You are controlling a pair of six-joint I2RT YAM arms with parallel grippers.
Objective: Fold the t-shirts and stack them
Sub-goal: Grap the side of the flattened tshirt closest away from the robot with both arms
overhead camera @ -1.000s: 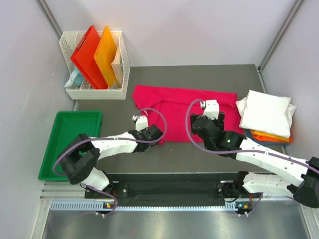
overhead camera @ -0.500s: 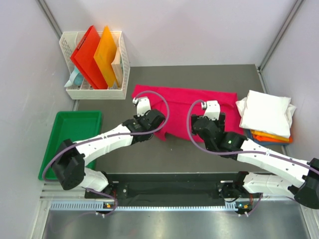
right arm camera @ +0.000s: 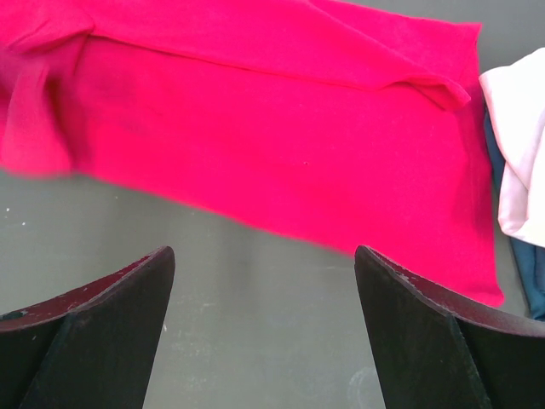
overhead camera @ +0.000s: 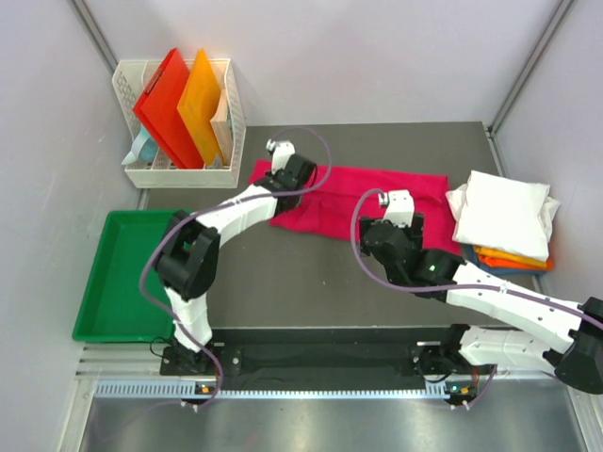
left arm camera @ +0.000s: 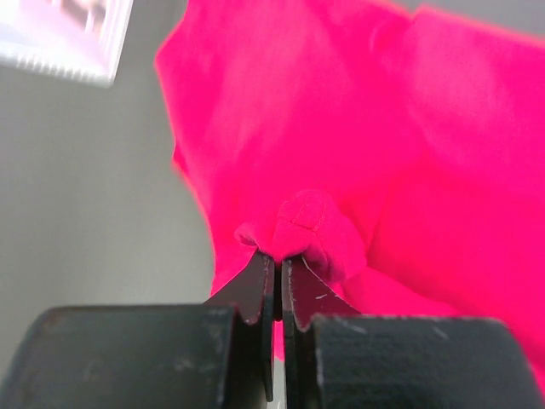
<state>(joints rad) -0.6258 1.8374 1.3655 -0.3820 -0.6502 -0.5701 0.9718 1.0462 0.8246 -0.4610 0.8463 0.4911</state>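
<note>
From overhead, the pink shirt [overhead camera: 363, 200] lies as a long band across the far half of the table [overhead camera: 283, 282], running from 11 o'clock toward 2 o'clock. The left gripper [overhead camera: 303, 179] sits over its 9 o'clock end, but that view hides the fingers. The left wrist camera fills the gap: the left gripper [left arm camera: 277, 260] is clenched, pinching a small bunched fold of the pink shirt [left arm camera: 341, 153], which spreads away beyond it.

The right gripper [overhead camera: 396, 215] hangs near the band's near edge. Its own camera shows the right gripper [right arm camera: 264, 251] spread wide and grasping nothing, with grey table below and the pink shirt [right arm camera: 255, 128] ahead at 12 o'clock. A white shirt [right arm camera: 519, 153] shows at 3 o'clock.

The overhead view shows the stack at the table's 3 o'clock edge: the folded white shirt [overhead camera: 499, 212] on top of an orange shirt [overhead camera: 509, 256].

The table is dark grey, enclosed by pale walls. A green tray [overhead camera: 132, 273] sits at 9 o'clock, and a white basket [overhead camera: 179, 174] holding a red folder [overhead camera: 165, 104] and an orange folder [overhead camera: 203, 104] is at 10 o'clock.
</note>
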